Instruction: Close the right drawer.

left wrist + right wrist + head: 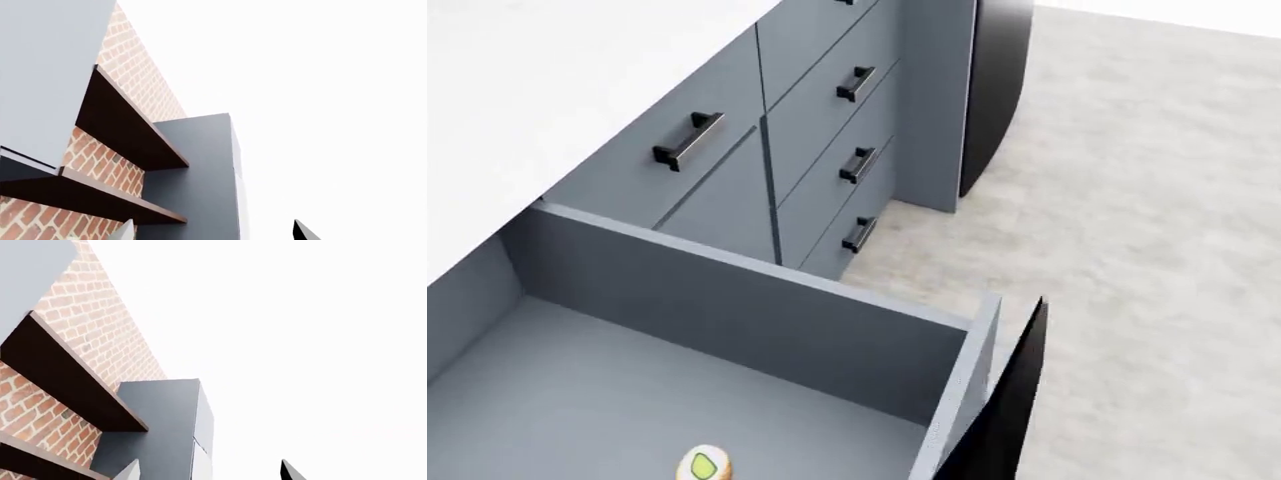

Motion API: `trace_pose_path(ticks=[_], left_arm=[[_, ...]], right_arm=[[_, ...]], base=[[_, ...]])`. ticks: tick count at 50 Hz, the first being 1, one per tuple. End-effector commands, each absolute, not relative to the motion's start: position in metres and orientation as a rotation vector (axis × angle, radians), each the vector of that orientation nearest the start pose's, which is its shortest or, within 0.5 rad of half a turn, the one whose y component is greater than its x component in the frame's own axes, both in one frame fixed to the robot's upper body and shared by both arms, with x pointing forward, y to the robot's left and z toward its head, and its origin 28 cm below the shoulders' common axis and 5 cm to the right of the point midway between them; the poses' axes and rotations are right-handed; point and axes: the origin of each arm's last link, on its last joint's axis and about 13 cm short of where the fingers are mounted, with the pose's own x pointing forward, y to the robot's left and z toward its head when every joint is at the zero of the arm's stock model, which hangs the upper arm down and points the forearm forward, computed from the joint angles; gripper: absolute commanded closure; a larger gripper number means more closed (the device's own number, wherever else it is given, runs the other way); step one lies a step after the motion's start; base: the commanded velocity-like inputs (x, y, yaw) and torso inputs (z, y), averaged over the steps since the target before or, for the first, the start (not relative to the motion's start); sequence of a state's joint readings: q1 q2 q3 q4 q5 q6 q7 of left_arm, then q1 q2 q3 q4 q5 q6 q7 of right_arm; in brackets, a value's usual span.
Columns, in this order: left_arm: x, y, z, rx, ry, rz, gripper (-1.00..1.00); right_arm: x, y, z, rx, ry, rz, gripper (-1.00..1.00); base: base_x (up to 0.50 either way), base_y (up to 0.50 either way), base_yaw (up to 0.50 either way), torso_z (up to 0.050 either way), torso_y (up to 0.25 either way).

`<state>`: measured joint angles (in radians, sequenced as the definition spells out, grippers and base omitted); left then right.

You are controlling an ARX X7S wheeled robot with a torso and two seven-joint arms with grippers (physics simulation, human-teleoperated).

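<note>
The right drawer stands pulled far out at the lower left of the head view. It is a deep blue-grey box with tall plain walls, and the dark shape by its front is part of one of my grippers. Neither gripper shows in full in the head view. In the left wrist view, my left gripper points up at the wall with its fingertips wide apart and nothing between them. In the right wrist view, my right gripper is likewise open and empty.
A small round white and green item lies in the drawer. Narrower stacked grey drawers and a grey front with a black handle sit under a white countertop. Both wrist views show a brick wall, dark shelves and a dark cabinet.
</note>
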<state>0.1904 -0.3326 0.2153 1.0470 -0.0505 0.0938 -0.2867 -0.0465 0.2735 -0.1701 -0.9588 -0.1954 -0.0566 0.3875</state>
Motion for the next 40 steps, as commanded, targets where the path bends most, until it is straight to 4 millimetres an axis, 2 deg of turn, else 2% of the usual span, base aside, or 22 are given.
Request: trace_pose_path(ticks=[1, 5, 11, 18, 20, 21, 22, 24, 31, 35, 40], left_arm=[[0.124, 0.2, 0.189, -0.018, -0.823, -0.132, -1.0], [0.132, 0.2, 0.184, -0.002, -0.803, -0.121, -1.0], [0.134, 0.2, 0.183, 0.013, -0.8, -0.116, -1.0], [0.126, 0.198, 0.19, 0.013, -0.836, -0.121, -1.0], [0.123, 0.198, 0.19, 0.016, -0.85, -0.124, -1.0], [0.123, 0.198, 0.19, 0.016, -0.85, -0.124, -1.0], [0.12, 0.198, 0.189, 0.018, -0.872, -0.128, -1.0], [0.119, 0.198, 0.189, 0.014, -0.875, -0.131, -1.0], [0.118, 0.197, 0.189, 0.015, -0.877, -0.13, -1.0], [0.117, 0.198, 0.188, 0.015, -0.879, -0.126, -1.0], [0.116, 0.198, 0.188, 0.015, -0.883, -0.122, -1.0]], right_arm=[[0.161, -0.136, 0.187, -0.278, -0.882, -0.311, -1.0], [0.166, -0.155, 0.178, -0.343, -0.818, -0.4, -1.0], [0.177, -0.176, 0.156, -0.329, -0.672, -0.473, -1.0], [0.201, -0.189, 0.097, -0.331, -0.441, -0.511, -1.0], [0.208, -0.19, 0.079, -0.319, -0.382, -0.5, -1.0], [0.208, -0.19, 0.079, -0.319, -0.382, -0.5, -1.0], [0.214, -0.19, 0.063, -0.308, -0.325, -0.49, -1.0], [0.218, -0.189, 0.049, -0.289, -0.272, -0.473, -1.0], [0.229, -0.186, 0.012, -0.226, -0.118, -0.441, -1.0], [0.232, -0.179, -0.001, -0.225, -0.082, -0.413, -1.0], [0.232, -0.171, -0.002, -0.221, -0.069, -0.377, -1.0]], base=[[0.0, 0.0, 0.0, 0.0, 0.0], [0.0, 0.0, 0.0, 0.0, 0.0], [0.0, 0.0, 0.0, 0.0, 0.0], [0.0, 0.0, 0.0, 0.0, 0.0], [0.0, 0.0, 0.0, 0.0, 0.0], [0.0, 0.0, 0.0, 0.0, 0.0], [0.0, 0.0, 0.0, 0.0, 0.0], [0.0, 0.0, 0.0, 0.0, 0.0], [0.0, 0.0, 0.0, 0.0, 0.0], [0.0, 0.0, 0.0, 0.0, 0.0], [0.0, 0.0, 0.0, 0.0, 0.0]])
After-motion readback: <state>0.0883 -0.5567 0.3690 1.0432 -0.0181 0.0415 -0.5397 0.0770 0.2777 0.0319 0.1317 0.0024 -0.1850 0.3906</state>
